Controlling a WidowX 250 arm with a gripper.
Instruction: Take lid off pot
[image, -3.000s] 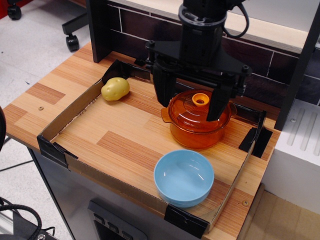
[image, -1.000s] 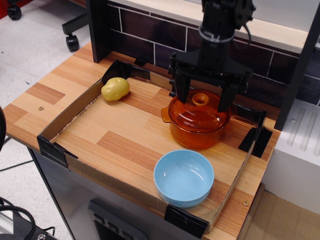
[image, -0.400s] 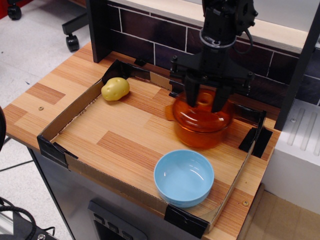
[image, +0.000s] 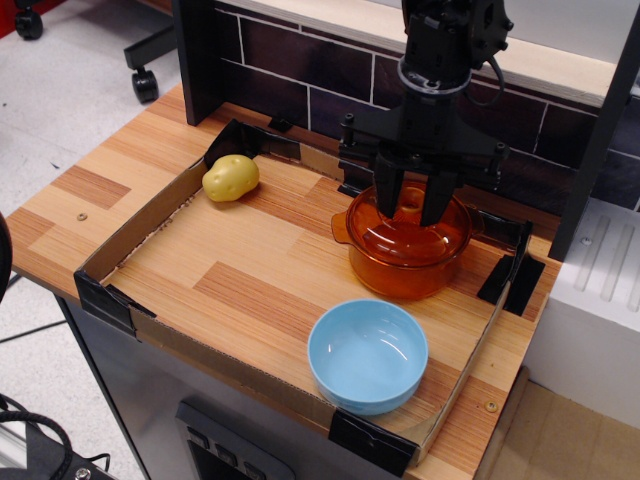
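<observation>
The amber pot (image: 405, 272) stands at the back right of the cardboard-edged tray (image: 130, 222). Its amber lid (image: 397, 232) rests on the pot's rim. My gripper (image: 411, 203) comes straight down from above. Its two black fingers (image: 388, 192) are closed in on the small orange knob (image: 411, 203) at the lid's centre. The fingers hide most of the knob. I see no gap between the lid and the pot.
A light-blue bowl (image: 367, 355) sits in front of the pot near the tray's front edge. A yellow potato (image: 231, 177) lies at the tray's back left. A dark brick wall (image: 300, 70) runs behind, and a white unit (image: 590, 300) stands to the right.
My fingers have gone from wide apart over the lid to closed on the knob. The pot with its lid has shifted slightly to the right.
</observation>
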